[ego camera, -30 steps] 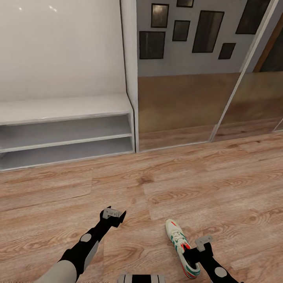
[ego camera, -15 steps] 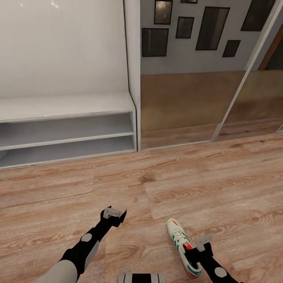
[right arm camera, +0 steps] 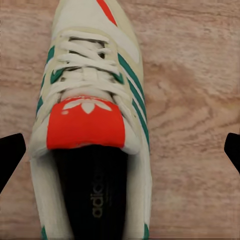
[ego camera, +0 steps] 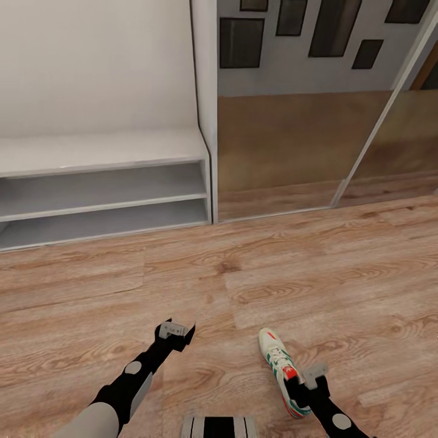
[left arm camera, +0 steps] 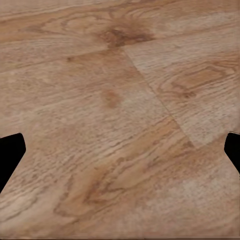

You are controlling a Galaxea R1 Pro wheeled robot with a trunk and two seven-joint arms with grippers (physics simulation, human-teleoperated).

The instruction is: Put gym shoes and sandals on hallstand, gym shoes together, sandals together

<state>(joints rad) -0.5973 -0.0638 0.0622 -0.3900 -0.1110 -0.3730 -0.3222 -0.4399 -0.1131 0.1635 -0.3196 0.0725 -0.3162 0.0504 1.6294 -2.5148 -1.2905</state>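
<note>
Both hands [ego camera: 176,333] [ego camera: 307,380] low (fingers spread)

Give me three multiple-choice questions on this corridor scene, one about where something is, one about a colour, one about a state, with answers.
1. Where is the gym shoe?
A. on the top shelf of the hallstand
B. on the corridor floor below the right claw
C. beside the left claw

2. What colour are the shoe's side stripes?
A. green
B. blue
C. black

3. How is the left claw?
A. shut on a sandal
B. shut on the shoe
C. open, holding nothing

Answers: 1 B, the head view shows it on the corridor floor under the right claw. 2 A, the right wrist view shows green stripes. 3 C, its fingers stand apart over bare planks.
</note>
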